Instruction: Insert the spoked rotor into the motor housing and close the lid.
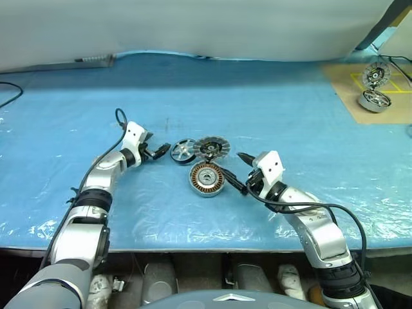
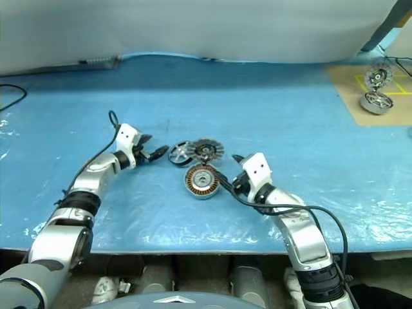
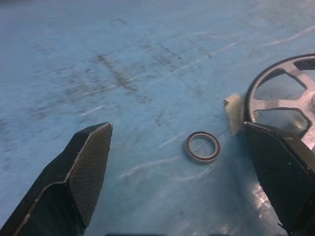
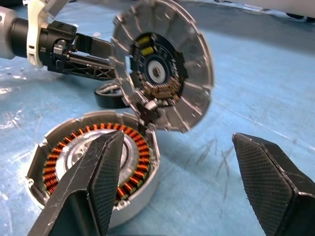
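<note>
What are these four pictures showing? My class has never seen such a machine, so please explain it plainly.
A two-armed humanoid robot works at a blue-covered table. Two pictures come from its head, two from cameras on its wrists.

On the table lie a shiny silver spoked rotor, a round metal motor housing with copper windings, and a grey ribbed lid hinged up at the housing's far edge. A small dark ring lies by the rotor.

The left gripper nears the rotor; the right gripper faces the housing. Both have open fingers and hold nothing.
</note>
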